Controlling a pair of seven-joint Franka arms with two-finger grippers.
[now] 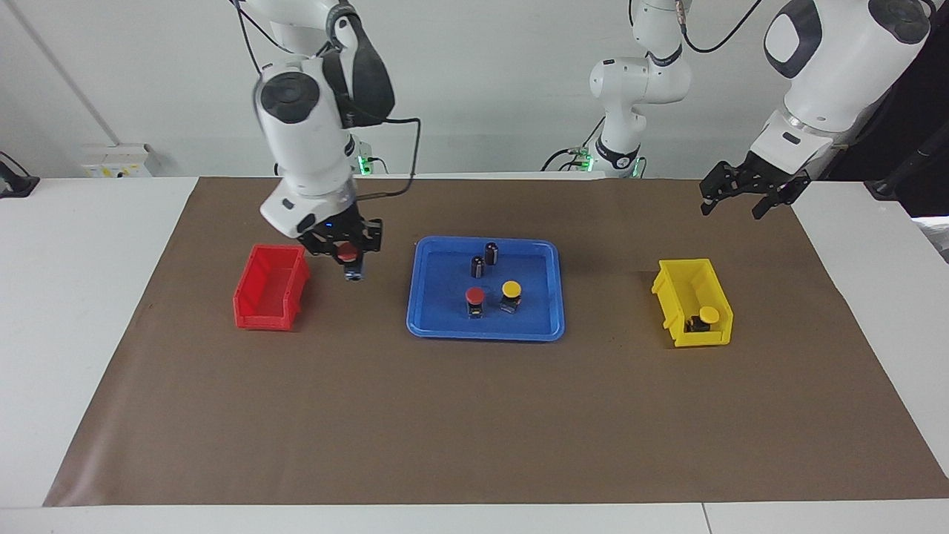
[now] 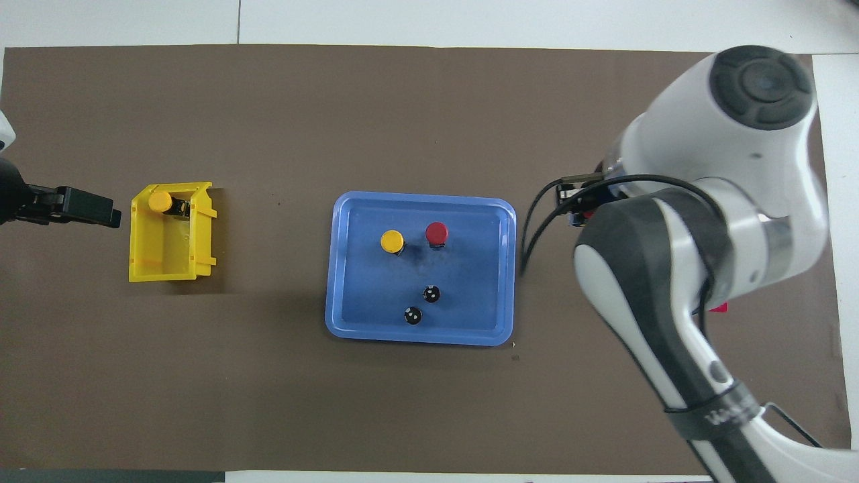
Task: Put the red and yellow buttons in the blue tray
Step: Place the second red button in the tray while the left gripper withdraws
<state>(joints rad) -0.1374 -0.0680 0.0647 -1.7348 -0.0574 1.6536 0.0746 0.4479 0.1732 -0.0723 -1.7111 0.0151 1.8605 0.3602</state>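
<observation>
While one red button (image 1: 474, 300) and one yellow button (image 1: 511, 295) already stand side by side in the blue tray (image 1: 422, 311), a second red button (image 1: 350, 259) hangs clamped in the jaws of the right gripper (image 1: 348, 256), cap up and black base pointing down, so its long axis is upright. It is in the air over the bare worktop (image 1: 474, 415) between the small red bin (image 1: 270, 287) and the tray. From those jaws the tray lies sideways toward the left arm's end, so the carry looks like a short sideways move and then a lowering. Two dark capless cylinders (image 1: 484, 259) stand in the part of the tray nearer the robots, which the placement should avoid. The last yellow button (image 1: 704, 317) sits in the small yellow bin (image 1: 693, 300); the left gripper (image 1: 749, 196), jaws apart and holding nothing, waits above the worktop near that bin and is the nearer arm for it. From overhead the right arm's bulk hides most of the held button, which the facing view shows better.
</observation>
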